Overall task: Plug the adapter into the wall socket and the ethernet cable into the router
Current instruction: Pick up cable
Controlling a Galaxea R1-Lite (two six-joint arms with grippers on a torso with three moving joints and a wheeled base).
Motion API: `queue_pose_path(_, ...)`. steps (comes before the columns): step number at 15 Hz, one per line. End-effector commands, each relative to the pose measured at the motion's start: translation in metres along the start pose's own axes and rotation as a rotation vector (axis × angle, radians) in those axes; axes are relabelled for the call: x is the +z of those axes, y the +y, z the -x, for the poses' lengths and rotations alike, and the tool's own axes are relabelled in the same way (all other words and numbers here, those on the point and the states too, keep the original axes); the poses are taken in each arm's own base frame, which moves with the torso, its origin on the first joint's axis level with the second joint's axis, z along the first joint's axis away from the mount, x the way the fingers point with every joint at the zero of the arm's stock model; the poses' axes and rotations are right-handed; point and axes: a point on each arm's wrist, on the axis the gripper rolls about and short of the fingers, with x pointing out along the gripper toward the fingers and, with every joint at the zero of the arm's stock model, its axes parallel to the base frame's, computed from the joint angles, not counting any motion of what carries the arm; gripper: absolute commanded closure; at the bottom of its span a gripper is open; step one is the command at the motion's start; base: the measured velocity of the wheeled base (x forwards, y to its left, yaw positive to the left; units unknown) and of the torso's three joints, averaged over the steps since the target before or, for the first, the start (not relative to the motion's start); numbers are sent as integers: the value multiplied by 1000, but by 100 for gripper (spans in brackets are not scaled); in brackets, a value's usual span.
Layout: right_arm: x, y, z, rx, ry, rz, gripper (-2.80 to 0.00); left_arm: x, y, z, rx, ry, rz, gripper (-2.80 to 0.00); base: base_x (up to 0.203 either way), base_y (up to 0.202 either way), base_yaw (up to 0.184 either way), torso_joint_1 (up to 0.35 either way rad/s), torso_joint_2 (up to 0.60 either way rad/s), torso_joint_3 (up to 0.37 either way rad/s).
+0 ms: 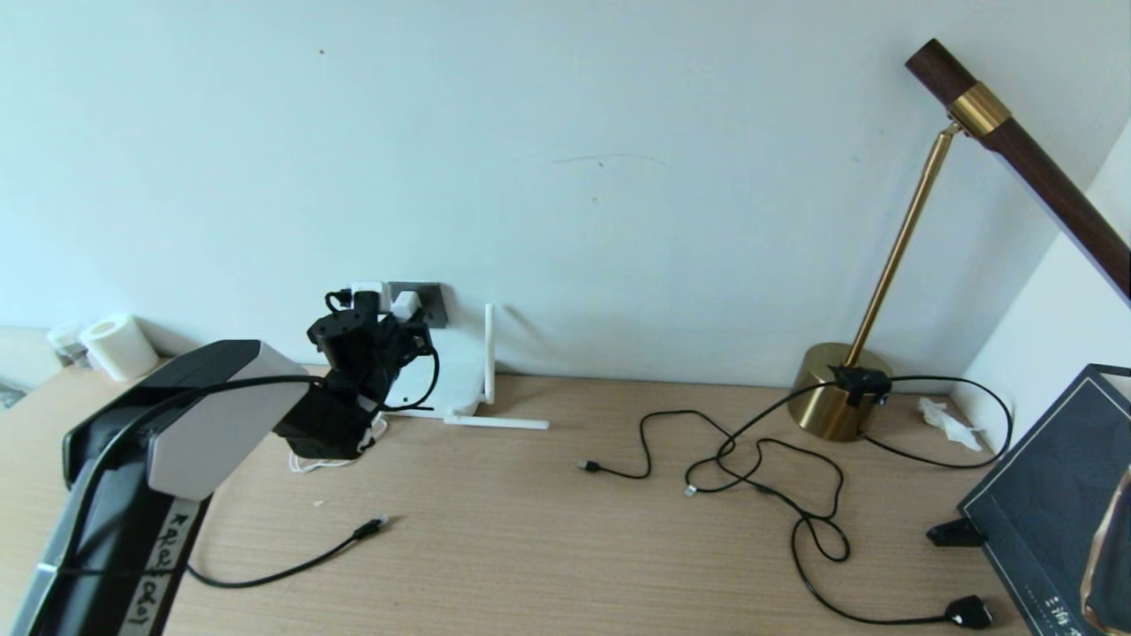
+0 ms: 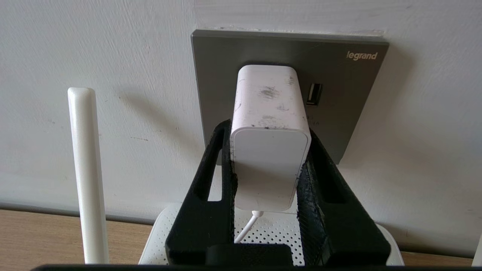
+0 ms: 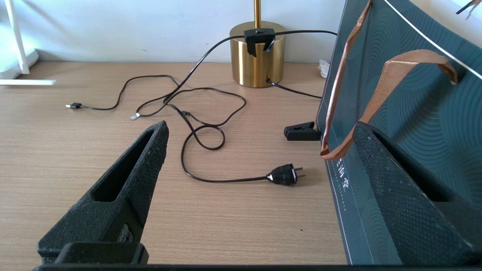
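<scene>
while gripped, adapter [image 2: 268, 150] in wall socket [image 2: 339, 86]

I see the white adapter [image 2: 268, 150] pressed against the grey socket [image 2: 339, 94], above the router [image 2: 271, 233]; black cable [image 1: 292, 565] loose on the desk.

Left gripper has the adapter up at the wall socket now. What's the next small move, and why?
Probably open the left gripper and back straight off: the adapter looks seated against the wall socket, fingers clamped on its sides. The ethernet cable lies unplugged on the desk.

head overlooks desk [image 1: 565, 495]; wrists close, perhaps level.
</scene>
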Motion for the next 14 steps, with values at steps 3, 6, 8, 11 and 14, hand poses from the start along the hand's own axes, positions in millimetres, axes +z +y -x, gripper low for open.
queue_pose_path(3, -3, 0, -1, 1, 10, 0, -280, 3, -1, 0, 0, -11, 0, 0, 0, 0, 0, 0, 0, 0)
queue_pose_path(6, -3, 0, -1, 1, 10, 0, -280, 4, -1, -1, 1, -16, 0, 0, 0, 0, 0, 0, 0, 0)
queue_pose_path(8, -3, 0, -1, 1, 10, 0, -280, 4, -1, -1, 1, -16, 0, 0, 0, 0, 0, 0, 0, 0)
queue_pose_path(11, -3, 0, -1, -1, 10, 0, -280, 5, -1, -2, 1, -13, -2, 0, 0, 0, 0, 0, 0, 0)
queue_pose_path(14, -3, 0, -1, 0, 10, 0, -280, 6, -1, -2, 1, -14, -2, 0, 0, 0, 0, 0, 0, 0)
